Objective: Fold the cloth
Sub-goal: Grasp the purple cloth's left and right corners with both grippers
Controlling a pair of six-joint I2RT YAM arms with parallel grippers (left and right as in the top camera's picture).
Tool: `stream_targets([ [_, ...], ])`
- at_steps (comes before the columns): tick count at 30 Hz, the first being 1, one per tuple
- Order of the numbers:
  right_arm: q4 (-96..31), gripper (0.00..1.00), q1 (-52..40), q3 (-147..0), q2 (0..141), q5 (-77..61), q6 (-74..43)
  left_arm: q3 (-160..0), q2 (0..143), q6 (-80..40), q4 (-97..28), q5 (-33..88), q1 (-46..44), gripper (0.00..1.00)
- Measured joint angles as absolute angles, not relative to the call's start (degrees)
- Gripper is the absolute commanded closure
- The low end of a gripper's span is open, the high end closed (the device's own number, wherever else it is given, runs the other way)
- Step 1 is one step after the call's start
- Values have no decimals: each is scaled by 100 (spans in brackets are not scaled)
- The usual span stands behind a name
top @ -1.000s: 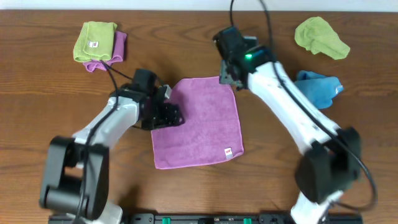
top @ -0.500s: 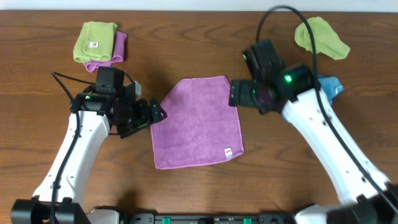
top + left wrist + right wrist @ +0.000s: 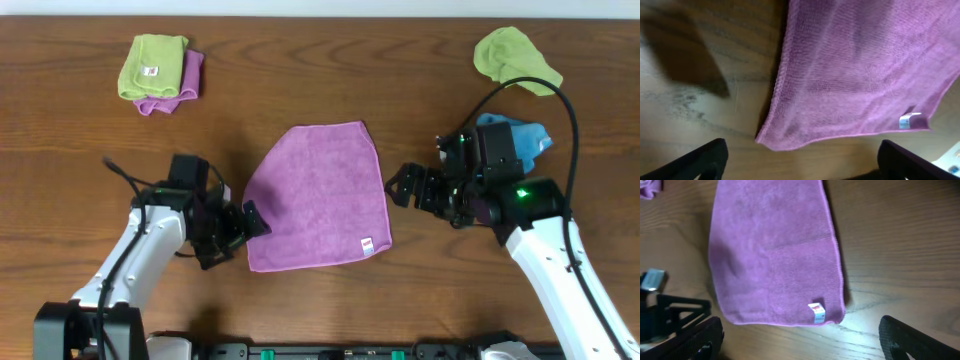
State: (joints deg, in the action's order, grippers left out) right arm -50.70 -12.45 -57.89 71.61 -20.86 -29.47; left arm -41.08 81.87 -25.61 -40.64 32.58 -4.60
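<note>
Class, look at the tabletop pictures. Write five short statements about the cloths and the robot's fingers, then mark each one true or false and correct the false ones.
1. The lilac cloth lies spread open on the table. True.
2. The left fingers are clamped on a cloth corner. False: the left gripper is by the cloth's left edge, fingers apart, holding nothing.
3. The white tag sits near the cloth's lower right corner in the overhead view. True.
4. The blue cloth is at the far left. False: the blue cloth lies on the right, behind the right arm.
5. A folded green cloth rests on another purple cloth. True.
</note>
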Motion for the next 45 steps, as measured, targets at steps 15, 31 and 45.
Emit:
stream_targets([
  [15, -5343, 1, -1245, -5787, 7161, -2628, -2928, -2408, 7992, -3994, -963, 4912, -440, 25],
  [31, -3695, 1, -1245, -4324, 7161, -2812, -3361, -1942, 8117, -3940, -434, 4678, -454, 94],
  [45, -2038, 6, -1284, -3105, 8093, -3175, -4853, -2893, 8123, -3140, -1332, 5037, -454, 94],
])
